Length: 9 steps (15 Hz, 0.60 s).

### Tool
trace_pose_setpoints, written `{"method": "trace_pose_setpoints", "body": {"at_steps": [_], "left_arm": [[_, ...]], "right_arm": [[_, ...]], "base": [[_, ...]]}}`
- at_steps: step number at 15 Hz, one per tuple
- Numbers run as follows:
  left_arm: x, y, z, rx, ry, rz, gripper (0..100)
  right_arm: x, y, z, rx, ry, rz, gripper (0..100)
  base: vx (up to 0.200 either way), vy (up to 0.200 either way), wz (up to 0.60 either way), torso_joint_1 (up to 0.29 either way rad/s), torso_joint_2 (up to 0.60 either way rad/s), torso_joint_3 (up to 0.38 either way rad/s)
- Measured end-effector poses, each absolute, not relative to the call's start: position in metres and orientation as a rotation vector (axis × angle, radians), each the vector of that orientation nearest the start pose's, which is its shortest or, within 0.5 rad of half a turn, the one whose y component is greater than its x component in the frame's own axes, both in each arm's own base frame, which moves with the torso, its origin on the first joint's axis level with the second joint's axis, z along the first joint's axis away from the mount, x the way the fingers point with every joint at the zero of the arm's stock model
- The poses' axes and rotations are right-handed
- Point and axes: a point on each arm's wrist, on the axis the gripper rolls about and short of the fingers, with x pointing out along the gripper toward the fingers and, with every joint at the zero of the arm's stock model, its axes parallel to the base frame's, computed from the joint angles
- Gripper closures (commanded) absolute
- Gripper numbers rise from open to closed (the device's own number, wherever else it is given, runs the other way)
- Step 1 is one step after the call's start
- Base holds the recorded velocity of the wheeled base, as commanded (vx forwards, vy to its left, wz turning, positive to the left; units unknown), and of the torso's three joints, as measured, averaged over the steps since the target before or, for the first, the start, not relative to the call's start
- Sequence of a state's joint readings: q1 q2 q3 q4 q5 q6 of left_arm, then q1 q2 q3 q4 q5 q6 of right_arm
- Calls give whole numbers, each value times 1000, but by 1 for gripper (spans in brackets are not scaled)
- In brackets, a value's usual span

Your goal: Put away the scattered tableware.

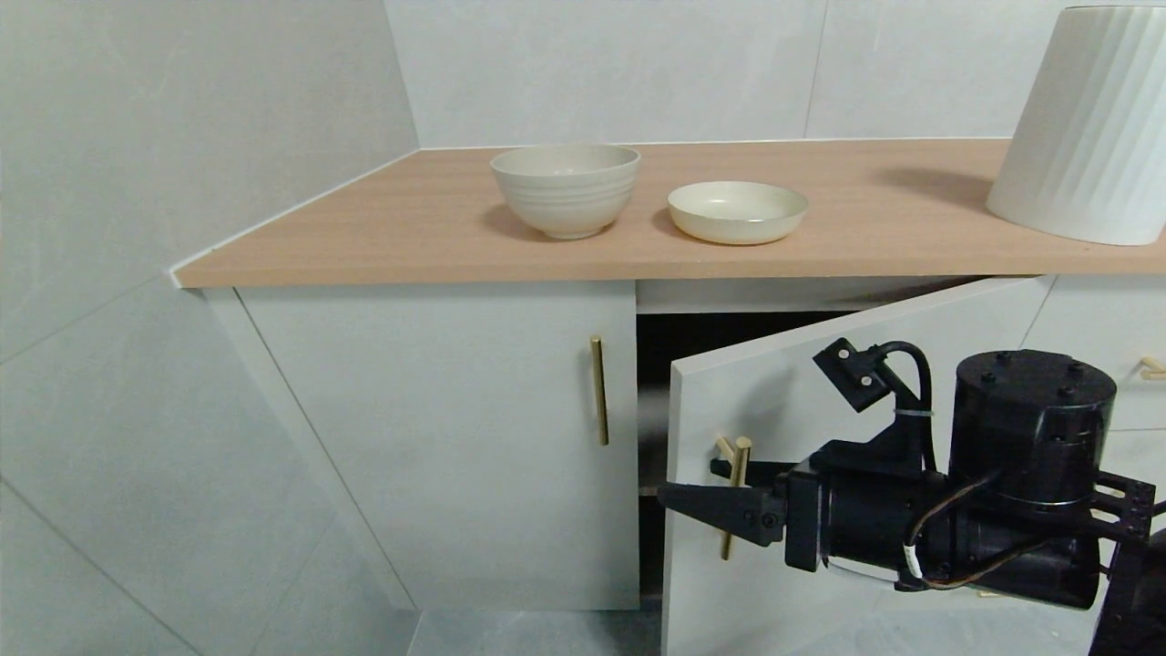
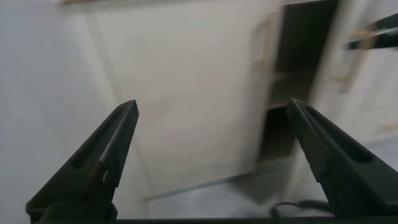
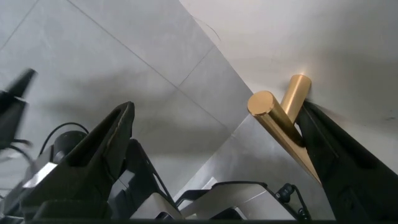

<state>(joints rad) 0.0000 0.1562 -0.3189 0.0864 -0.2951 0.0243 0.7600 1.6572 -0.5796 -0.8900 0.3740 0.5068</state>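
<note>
Two pieces of tableware stand on the wooden countertop [image 1: 383, 246]: a beige ribbed bowl [image 1: 565, 189] and, to its right, a shallow cream dish [image 1: 738, 211]. Below them the right cabinet door [image 1: 783, 383] hangs partly ajar, showing a dark interior. My right gripper [image 1: 688, 483] is open at that door's brass handle [image 1: 736, 492], one finger in front of the bar and one behind it. In the right wrist view the handle [image 3: 280, 118] rests against one finger [image 3: 329, 149] of the wide-open gripper [image 3: 217, 124]. My left gripper [image 2: 211, 162] is open, empty, low before the cabinet front.
The left cabinet door [image 1: 437, 437] is closed, with a vertical brass handle [image 1: 598, 390]. A tall white ribbed vessel [image 1: 1089, 128] stands on the counter's right end. Tiled walls close the left side and back. Grey floor tiles [image 1: 528, 633] lie below the cabinet.
</note>
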Motion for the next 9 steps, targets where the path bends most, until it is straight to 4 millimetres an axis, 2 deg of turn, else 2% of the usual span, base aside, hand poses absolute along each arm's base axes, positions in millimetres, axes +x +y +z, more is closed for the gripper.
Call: {"method": "trace_pose_setpoints", "body": {"at_steps": [3, 6, 9], "left_arm": [[-8, -9, 195, 17, 24, -418, 0], [45, -13, 220, -19, 187, -542, 0], [109, -26, 226, -46, 290, -662, 0]], "right_arm": [[191, 195, 163, 411, 475, 1058, 0], [189, 196, 164, 410, 474, 1063, 0], [189, 196, 164, 410, 473, 1064, 0]], "base": [[0, 0, 0, 0, 0, 0], [0, 0, 0, 0, 0, 0], [0, 0, 0, 0, 0, 0]]}}
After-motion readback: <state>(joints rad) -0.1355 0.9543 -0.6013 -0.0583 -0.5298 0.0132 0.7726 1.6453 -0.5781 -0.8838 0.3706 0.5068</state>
